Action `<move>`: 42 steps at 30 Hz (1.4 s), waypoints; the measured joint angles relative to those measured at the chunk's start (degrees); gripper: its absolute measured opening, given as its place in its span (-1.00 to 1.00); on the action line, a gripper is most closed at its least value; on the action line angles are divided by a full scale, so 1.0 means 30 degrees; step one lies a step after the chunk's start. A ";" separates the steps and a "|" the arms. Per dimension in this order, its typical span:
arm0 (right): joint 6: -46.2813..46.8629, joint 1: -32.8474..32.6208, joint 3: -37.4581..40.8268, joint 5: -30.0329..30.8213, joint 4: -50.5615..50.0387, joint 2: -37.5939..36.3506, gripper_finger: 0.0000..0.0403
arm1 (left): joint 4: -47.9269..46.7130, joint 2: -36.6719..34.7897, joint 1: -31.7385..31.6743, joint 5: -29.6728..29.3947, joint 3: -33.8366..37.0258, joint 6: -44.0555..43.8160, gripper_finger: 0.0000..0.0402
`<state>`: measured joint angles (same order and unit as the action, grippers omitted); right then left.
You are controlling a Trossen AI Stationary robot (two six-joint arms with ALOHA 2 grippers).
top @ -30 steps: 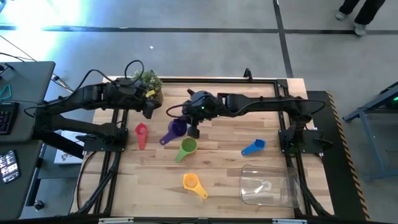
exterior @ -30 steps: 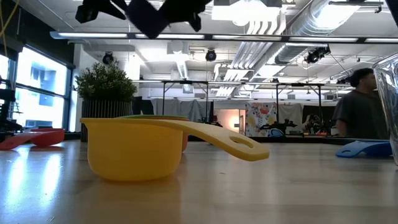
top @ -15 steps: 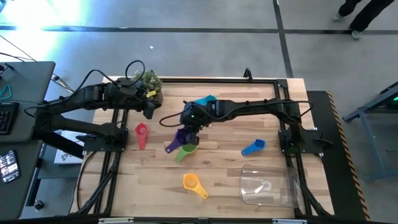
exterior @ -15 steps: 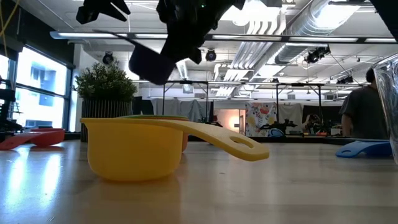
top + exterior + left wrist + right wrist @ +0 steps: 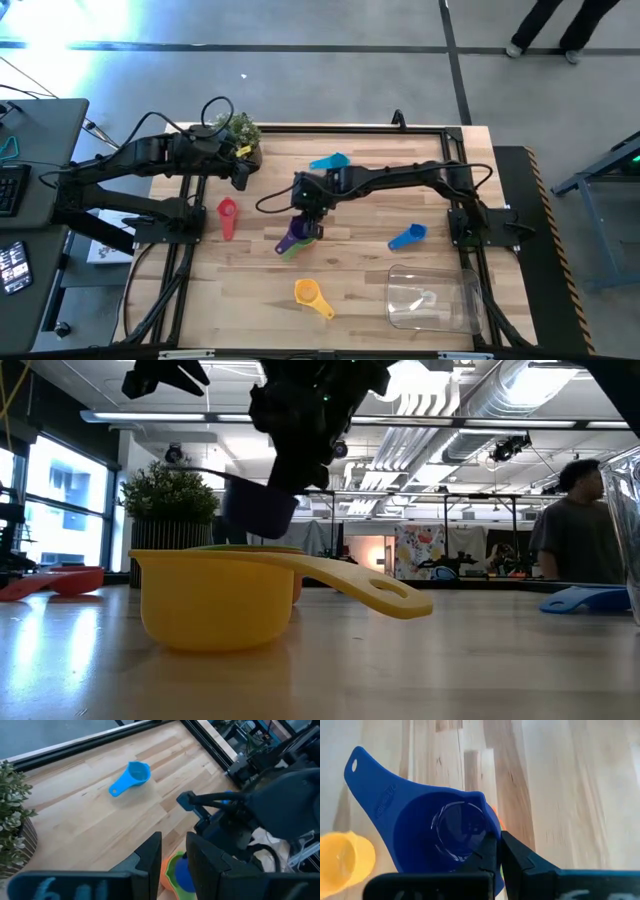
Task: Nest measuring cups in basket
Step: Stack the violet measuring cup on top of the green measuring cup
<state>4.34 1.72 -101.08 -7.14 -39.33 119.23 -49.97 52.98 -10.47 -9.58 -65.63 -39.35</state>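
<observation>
Right gripper (image 5: pixel 311 215) sits over the middle of the table (image 5: pixel 360 290), fingers clamped on the rim of the purple cup (image 5: pixel 297 231). In the right wrist view the cup's bowl lies just ahead of the pinched fingers (image 5: pixel 517 857), its handle pointing away. There is raised lettering on the handle, too small to read.

The purple cup hangs directly above the green cup (image 5: pixel 290 248); only a green edge shows beneath it from overhead. From the low view the purple cup (image 5: pixel 258 508) is off the table, clear of the tabletop.

Other cups lie loose on the wood:
- yellow cup (image 5: pixel 311 296) toward the near edge, well apart from the rest
- pink cup (image 5: pixel 227 216) on the left side
- blue cup (image 5: pixel 407 236) to the right of centre
- teal cup (image 5: pixel 330 161) near the far edge

Basket (image 5: pixel 435 299) stands at the near right corner, clear plastic.

Left gripper (image 5: pixel 238 175) hovers beside the potted plant (image 5: pixel 238 130) at the far left. Its fingers (image 5: pixel 150 857) stand slightly apart, holding nothing.

A person (image 5: pixel 570 530) stands in the room behind the table.
</observation>
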 joint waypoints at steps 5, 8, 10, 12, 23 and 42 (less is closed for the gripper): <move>-0.0214 0.0000 0.0000 -0.0168 -0.0336 0.0208 -1.00 | -0.0003 0.0011 0.0003 -0.0011 0.0000 -0.0147 -0.61; -0.0654 0.0000 0.0000 -0.0168 -0.0323 0.0208 -1.00 | 0.0007 0.0033 0.0004 -0.0014 0.0000 -0.0157 -0.61; -0.0730 0.0000 0.0000 -0.0175 -0.0414 0.0208 -1.00 | 0.0011 0.0051 0.0004 -0.0009 0.0000 -0.0178 -0.61; -0.0746 0.0000 0.0000 -0.0211 -0.0560 0.0208 -1.00 | 0.0004 0.0055 0.0004 -0.0009 0.0000 -0.0308 -0.61; -0.0926 0.0007 -0.0007 -0.0641 -0.0478 0.0631 -1.00 | 0.0011 0.0055 0.0004 -0.0015 0.0000 -0.0357 -0.61; -0.1538 0.0007 -0.0101 -0.0124 -0.0875 0.0623 -0.54 | 0.0011 0.0055 0.0004 -0.0015 0.0000 -0.0669 -0.61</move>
<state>-0.27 1.74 -101.38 -7.51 -41.95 121.10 -49.93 53.15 -10.46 -9.63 -65.63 -41.36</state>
